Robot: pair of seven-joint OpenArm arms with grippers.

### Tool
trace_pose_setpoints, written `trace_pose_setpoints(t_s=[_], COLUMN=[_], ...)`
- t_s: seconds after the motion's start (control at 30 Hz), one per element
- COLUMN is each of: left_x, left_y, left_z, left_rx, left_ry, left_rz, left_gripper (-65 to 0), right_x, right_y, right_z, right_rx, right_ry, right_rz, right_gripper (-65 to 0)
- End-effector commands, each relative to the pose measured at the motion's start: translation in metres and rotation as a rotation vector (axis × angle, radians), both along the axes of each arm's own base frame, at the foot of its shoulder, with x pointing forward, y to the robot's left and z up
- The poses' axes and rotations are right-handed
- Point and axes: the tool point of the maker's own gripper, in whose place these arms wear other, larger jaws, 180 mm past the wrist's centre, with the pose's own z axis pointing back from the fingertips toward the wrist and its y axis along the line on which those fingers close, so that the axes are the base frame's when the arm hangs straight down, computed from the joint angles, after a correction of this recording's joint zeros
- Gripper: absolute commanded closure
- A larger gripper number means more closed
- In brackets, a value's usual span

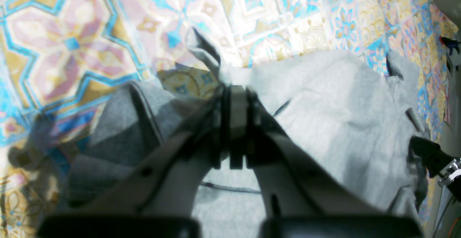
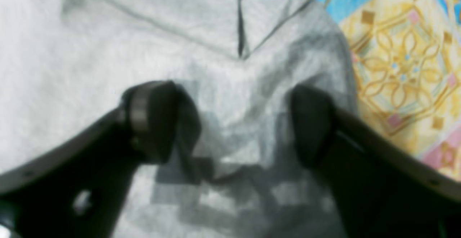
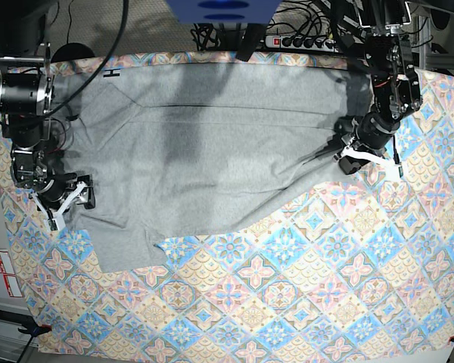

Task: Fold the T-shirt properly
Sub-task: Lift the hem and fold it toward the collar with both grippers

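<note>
The light grey T-shirt (image 3: 212,151) lies spread, plain side up, over the far half of the table, with its lower right edge drawn up at a slant. My left gripper (image 3: 342,153) is at the shirt's right edge. In the left wrist view it (image 1: 234,92) is shut on a bunched fold of the T-shirt (image 1: 335,115). My right gripper (image 3: 82,195) is at the shirt's left edge. In the right wrist view it (image 2: 230,122) is open, one finger on either side of a raised wrinkle of the T-shirt (image 2: 108,58), close above the cloth and holding nothing.
The colourful patterned tablecloth (image 3: 287,287) covers the table and lies bare in the near half. A power strip with cables (image 3: 303,38) sits behind the table's far edge. The arm bases stand at the far left and far right corners.
</note>
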Motion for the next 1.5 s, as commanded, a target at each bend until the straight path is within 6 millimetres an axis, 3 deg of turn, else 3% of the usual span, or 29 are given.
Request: trace_pose_setpoints(t_s=[0.0,0.17,0.3,0.47,0.67,0.77,0.83,0.93,1.2,1.47], left_x=[0.008,0.008,0.008,0.009,0.009,0.009,0.009,0.009,0.009,0.007], left_y=[0.002,0.002,0.002,0.002,0.002,0.002,0.002,0.002,0.002,0.002], left_z=[0.013,0.013,0.013,0.013,0.014,0.014,0.014,0.014,0.014,0.013], left_rx=[0.005,0.005,0.005,0.005,0.005,0.005,0.005,0.005,0.005,0.006], left_ry=[-0.049,-0.049,-0.049,-0.051,-0.053,-0.053,-0.053,-0.053,-0.053,-0.05], left_rz=[-0.001,-0.001,-0.001,-0.002,-0.002,-0.002,-0.002,-0.002,-0.002,-0.003], left_gripper=[0.0,0.0,0.0,0.0,0.0,0.0,0.0,0.0,0.0,0.0], right_x=[0.007,0.001,-0.011,-0.01,-0.003,-0.004,-0.004,-0.016,-0.033,-0.049], right_y=[0.005,0.01,0.009,0.009,0.006,-0.01,-0.01,-0.013,-0.034,-0.032], right_z=[0.006,-0.001,-0.01,-0.009,-0.001,0.008,0.013,0.014,0.04,0.064], right_rx=[0.008,0.011,0.014,0.017,0.062,0.044,0.03,-0.004,-0.053,-0.118], right_ry=[-0.008,0.011,0.034,0.029,-0.013,-0.041,-0.064,-0.07,-0.119,-0.165], right_rz=[0.023,0.031,0.026,0.024,-0.027,-0.039,-0.016,0.021,-0.013,0.032], right_gripper=[-39.4,-28.1,-15.4,0.0,-0.1,-0.1,-0.1,-0.1,-0.1,-0.1])
